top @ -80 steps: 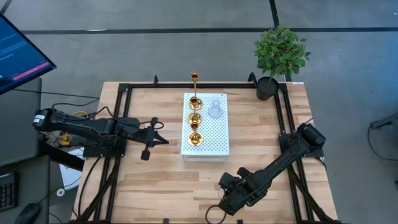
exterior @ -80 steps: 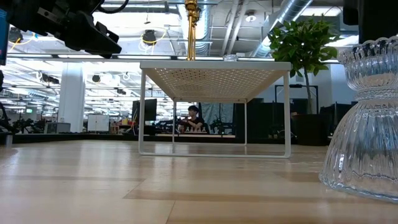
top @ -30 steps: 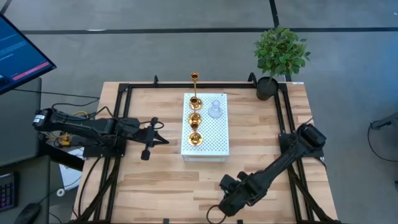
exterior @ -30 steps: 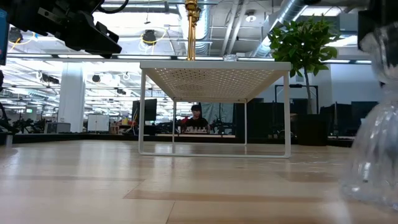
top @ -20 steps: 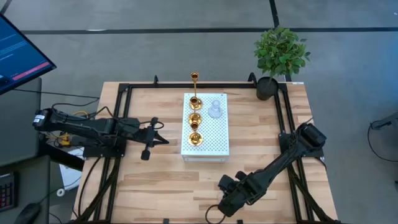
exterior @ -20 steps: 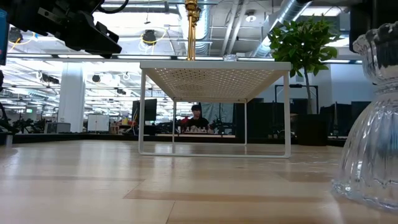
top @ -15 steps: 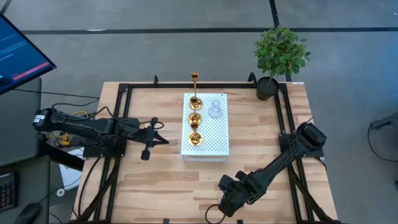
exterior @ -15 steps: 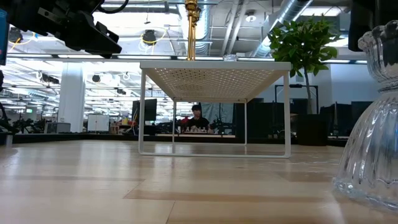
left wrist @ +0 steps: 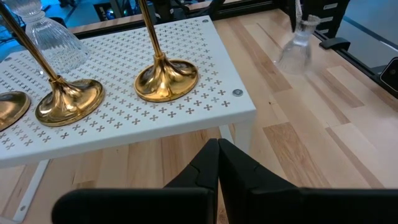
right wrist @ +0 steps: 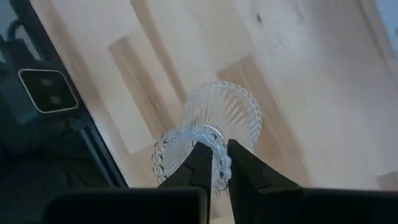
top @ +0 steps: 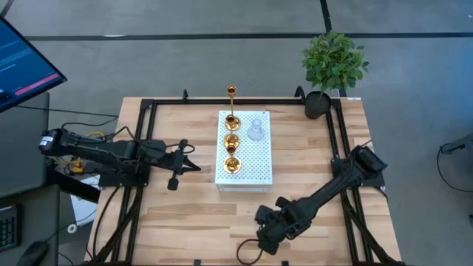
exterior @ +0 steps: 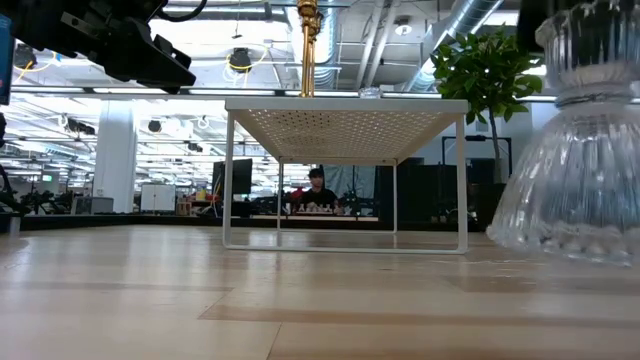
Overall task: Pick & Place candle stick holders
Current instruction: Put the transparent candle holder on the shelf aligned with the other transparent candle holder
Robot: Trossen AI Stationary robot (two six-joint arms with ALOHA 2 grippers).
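A white perforated stand (top: 244, 168) in the table's middle carries three gold candle stick holders (top: 232, 140) in a row, the far one tall and thin-stemmed, and one clear glass holder (top: 256, 130). They stand on their round bases (left wrist: 166, 79). Near the table's front edge my right gripper (top: 264, 235) is shut on a second clear glass holder (exterior: 575, 190). That holder also shows blurred in the left wrist view (left wrist: 297, 45). My left gripper (top: 175, 167) waits shut, left of the stand, with nothing in it (left wrist: 217, 155). My right gripper pinches the glass holder's beaded top cup (right wrist: 166, 148) at its rim between its two fingers. The fingers (right wrist: 200, 160) come from above, pointing down. The holder hangs upright below them, its ribbed flared base (right wrist: 224, 112) down and clear of the table.
A black pot with a green plant (top: 334, 63) stands at the far right corner. Black frame rails (top: 139, 148) run along the table's left, right and far sides. Bare wood lies between the stand and the front edge (top: 199, 214).
My right gripper has risen and gone a little toward the table's left edge with the glass holder. The holder, whose base stood on the table half a second ago, now hangs upright clear of it.
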